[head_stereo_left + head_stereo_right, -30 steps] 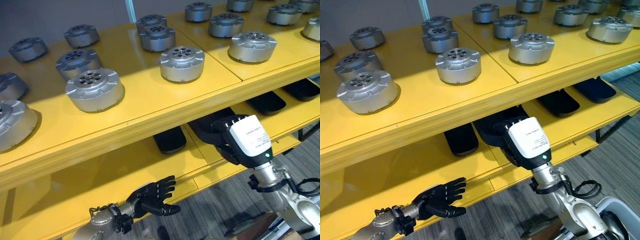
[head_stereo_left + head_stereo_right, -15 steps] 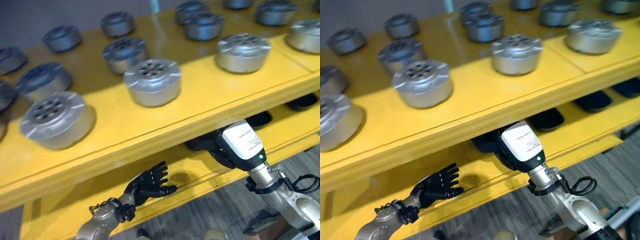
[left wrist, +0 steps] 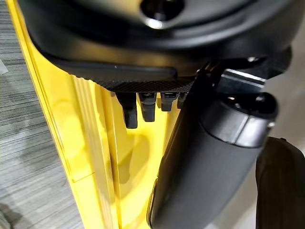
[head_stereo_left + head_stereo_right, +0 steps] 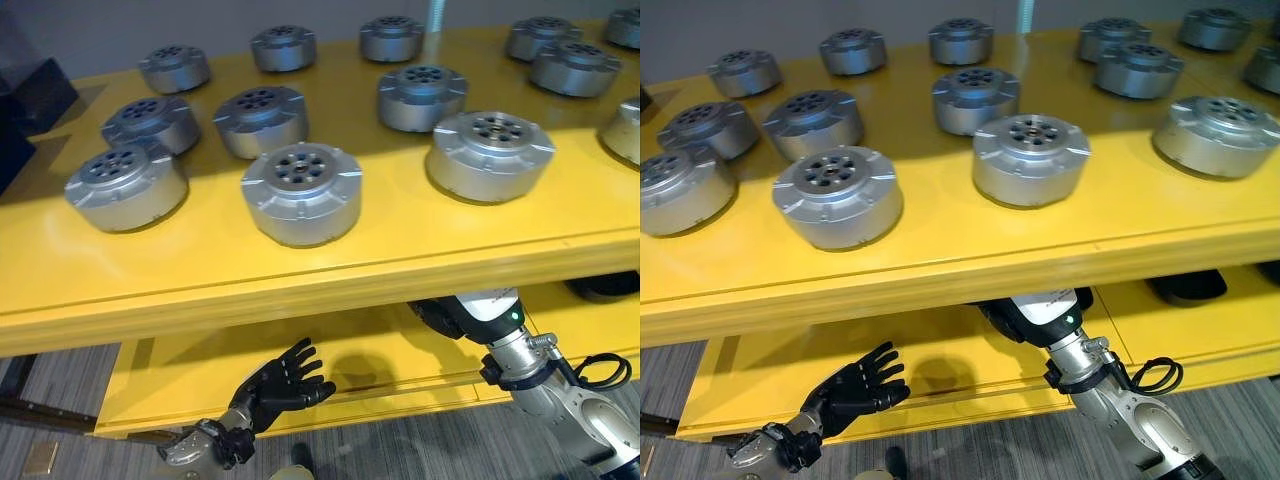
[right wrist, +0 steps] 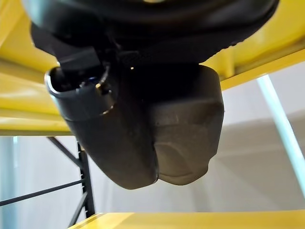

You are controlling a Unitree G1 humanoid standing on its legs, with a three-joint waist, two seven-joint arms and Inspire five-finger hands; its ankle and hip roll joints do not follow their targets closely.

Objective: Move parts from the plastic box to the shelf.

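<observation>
Silver parts [image 4: 301, 192] are ranged along the yellow shelf's [image 4: 300, 285] front edge; below, the left hand [image 4: 272, 385] is spread, released, while the right hand's [image 4: 450, 312] grasp cannot be told.

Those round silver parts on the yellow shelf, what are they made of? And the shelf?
The round silver parts look like metal, probably machined or cast aluminium: dull silver-grey with soft highlights, crisp edges and bolt holes on top. The yellow shelf looks like painted metal or a coated board: its smooth, glossy surface mirrors the parts faintly, but the core cannot be told.
</observation>
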